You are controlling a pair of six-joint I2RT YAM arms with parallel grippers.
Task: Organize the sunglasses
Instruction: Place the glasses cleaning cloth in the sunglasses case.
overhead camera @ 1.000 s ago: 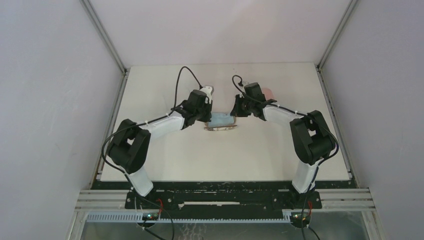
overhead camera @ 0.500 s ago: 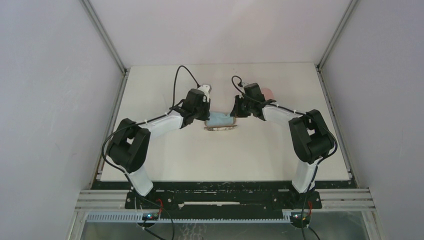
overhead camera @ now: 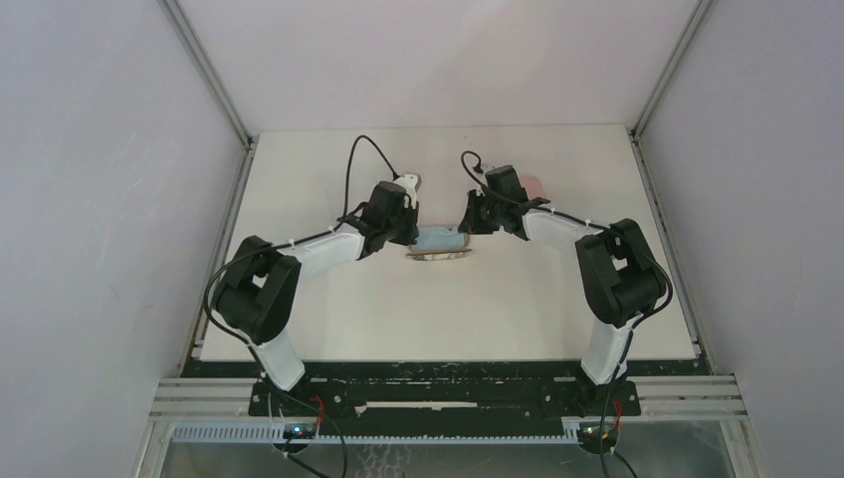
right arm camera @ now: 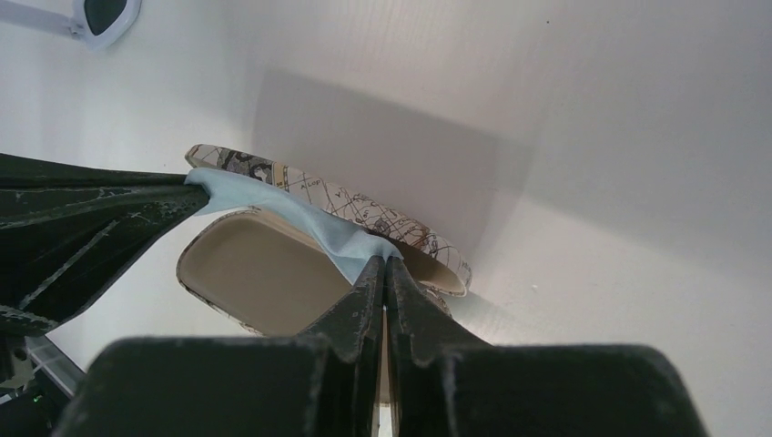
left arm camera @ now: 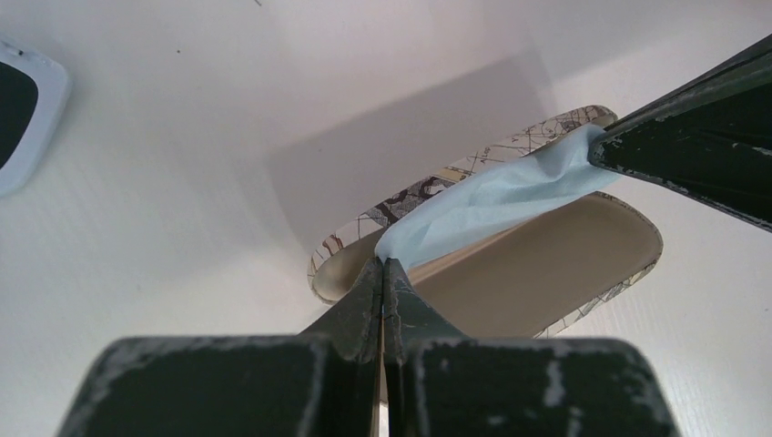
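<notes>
Top view: left hand and right hand meet over the blue cloth, above the map-print case.

Left wrist: left hand clamped on one cloth corner. Cloth pulled taut, likely to line the open case. White sunglasses lie on the surface, well apart.

Right wrist: right hand pinches the opposite corner. Black pair not in view.

The only lettering is on the patterned outer rim of the open glasses case, near the middle of the table. Small dark capitals sit among map-like line drawings and seem to read "ALOF". The rest of the print is too small to read.
</notes>
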